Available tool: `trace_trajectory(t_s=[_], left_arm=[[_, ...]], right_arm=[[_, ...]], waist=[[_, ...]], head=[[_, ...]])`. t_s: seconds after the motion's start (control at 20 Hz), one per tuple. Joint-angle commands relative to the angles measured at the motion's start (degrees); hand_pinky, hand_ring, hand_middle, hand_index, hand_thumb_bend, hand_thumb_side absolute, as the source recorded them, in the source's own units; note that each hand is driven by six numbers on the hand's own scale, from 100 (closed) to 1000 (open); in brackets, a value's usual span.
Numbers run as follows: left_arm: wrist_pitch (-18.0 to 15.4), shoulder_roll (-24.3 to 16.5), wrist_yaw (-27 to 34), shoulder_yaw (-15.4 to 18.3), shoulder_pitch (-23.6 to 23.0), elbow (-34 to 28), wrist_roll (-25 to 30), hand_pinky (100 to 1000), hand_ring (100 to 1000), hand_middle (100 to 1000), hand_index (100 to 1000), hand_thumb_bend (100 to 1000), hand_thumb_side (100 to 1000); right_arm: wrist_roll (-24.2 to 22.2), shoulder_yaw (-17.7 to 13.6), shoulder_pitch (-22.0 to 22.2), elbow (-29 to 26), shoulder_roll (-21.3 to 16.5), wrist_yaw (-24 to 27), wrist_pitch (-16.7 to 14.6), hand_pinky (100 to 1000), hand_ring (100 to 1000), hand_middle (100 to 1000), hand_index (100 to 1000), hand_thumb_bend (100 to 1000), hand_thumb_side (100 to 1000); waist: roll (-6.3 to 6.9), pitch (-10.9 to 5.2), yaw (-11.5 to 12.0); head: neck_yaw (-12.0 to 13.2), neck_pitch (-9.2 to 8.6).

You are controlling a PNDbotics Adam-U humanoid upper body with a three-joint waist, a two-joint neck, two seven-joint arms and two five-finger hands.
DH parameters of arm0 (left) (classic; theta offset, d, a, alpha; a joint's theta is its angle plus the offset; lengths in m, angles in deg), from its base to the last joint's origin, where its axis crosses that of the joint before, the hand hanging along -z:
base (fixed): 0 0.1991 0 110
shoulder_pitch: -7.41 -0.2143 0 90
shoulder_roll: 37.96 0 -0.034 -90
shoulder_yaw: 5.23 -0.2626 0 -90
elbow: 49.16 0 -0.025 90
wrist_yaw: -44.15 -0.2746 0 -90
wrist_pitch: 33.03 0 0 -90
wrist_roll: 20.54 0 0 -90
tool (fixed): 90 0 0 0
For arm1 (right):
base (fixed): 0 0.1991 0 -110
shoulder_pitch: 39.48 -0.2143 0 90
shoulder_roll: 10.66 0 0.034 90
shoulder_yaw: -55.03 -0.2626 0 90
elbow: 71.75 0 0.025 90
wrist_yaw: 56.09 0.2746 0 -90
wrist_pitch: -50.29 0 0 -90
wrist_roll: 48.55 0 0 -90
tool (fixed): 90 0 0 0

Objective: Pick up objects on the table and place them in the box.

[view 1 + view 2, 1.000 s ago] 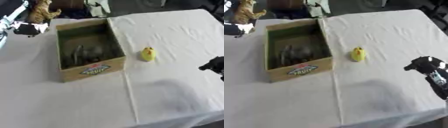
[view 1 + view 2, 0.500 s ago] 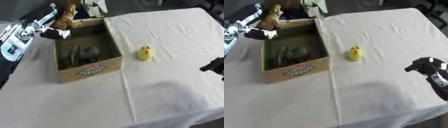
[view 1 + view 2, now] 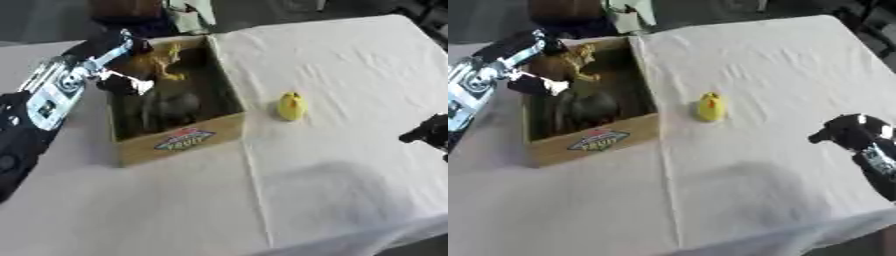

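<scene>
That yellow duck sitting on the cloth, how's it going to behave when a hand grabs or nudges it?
The duck looks small and rounded, so it is probably light and may tip or roll if nudged. Its smooth surface could slip between fingers. The tablecloth under it is wrinkled, which may slow any sliding. The right hand is nearest.

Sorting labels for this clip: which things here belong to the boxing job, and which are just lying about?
Job:
box
brown toy in left hand, above the box
yellow toy on the tablecloth
grey thing inside the box

Lying about:
white thing beyond the table
</scene>
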Motion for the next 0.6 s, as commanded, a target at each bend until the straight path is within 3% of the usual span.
trace_trajectory(t_s=[0.05, 0.2, 0.35, 0.45, 0.6], left_arm=[[-0.79, -0.73, 0.55, -0.01, 0.90, -0.83, 1.30, 693, 586, 560, 746, 381, 321], [-1.01, -0.98, 1.40, 0.13, 0.40, -1.85, 1.84, 721, 621, 606, 772, 512, 311], [-0.71, -1.73, 3.17, 0.60, -0.31, -4.08, 1.82, 756, 662, 654, 789, 585, 276], [-0.19, -2.52, 5.61, 1.02, -1.13, -6.48, 1.56, 787, 690, 680, 795, 596, 253], [1.51, -3.82, 9.80, 2.22, -2.87, -10.93, 0.63, 809, 701, 691, 795, 576, 315]], right_arm=[[-0.21, -0.24, -0.51, -0.72, -0.80, 0.30, -0.06, 718, 633, 552, 710, 100, 595], [-0.20, -0.28, -0.40, -0.66, -0.70, 0.21, -0.01, 718, 633, 552, 710, 100, 598], [-0.13, -0.39, -0.23, -0.59, -0.64, 0.12, -0.01, 718, 634, 552, 710, 100, 598], [0.00, -0.53, -0.09, -0.56, -0.68, 0.12, -0.01, 718, 634, 552, 710, 100, 597], [0.17, -0.68, -0.04, -0.58, -0.90, 0.15, -0.06, 718, 634, 552, 710, 100, 595]], waist=[[-0.16, -0.89, 0.07], [-0.28, -0.94, 0.29], [-0.41, -1.09, 0.67], [-0.48, -1.22, 1.11], [-0.51, -1.34, 1.86]], head=[[-0.09, -0.41], [-0.16, -0.34], [-0.33, -0.18], [-0.61, -0.04], [-1.01, 0.03]])
